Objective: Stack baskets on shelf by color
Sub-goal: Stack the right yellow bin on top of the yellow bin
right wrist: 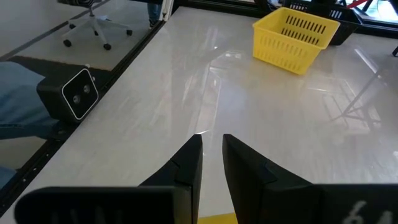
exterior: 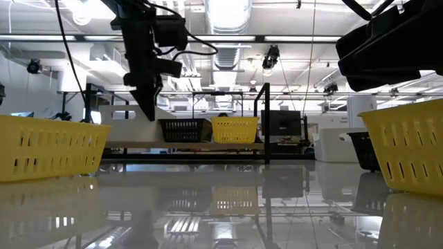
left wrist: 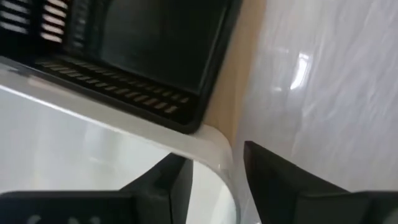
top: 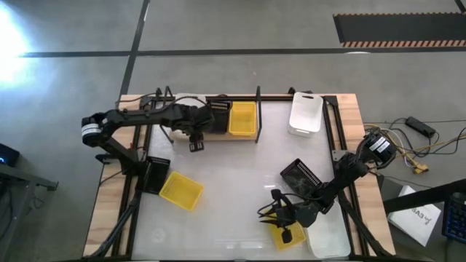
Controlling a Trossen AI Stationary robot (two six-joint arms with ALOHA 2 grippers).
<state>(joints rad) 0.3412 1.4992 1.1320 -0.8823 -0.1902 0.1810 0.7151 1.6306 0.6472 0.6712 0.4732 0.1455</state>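
High view: the shelf stands along the table's far edge and carries a black basket and a yellow basket side by side. The left gripper hangs over the shelf's left part, just beside the black basket. A white basket lies near the far right corner of the table, off the shelf. A second yellow basket sits toward the left edge, a second black basket toward the right edge, and a third yellow basket at the near edge under the right gripper. Low view: the shelved black and yellow baskets stand level on the board; the left gripper hangs above it. Left wrist view: the left gripper's fingers stand slightly apart astride the rim of another white basket, with the black basket just beyond; a firm grip cannot be confirmed. Right wrist view: the right gripper's fingers stand nearly closed and hold nothing, with a strip of yellow directly below. Progress judgement: two baskets are shelved, a white one is being placed, and six baskets remain on the table.
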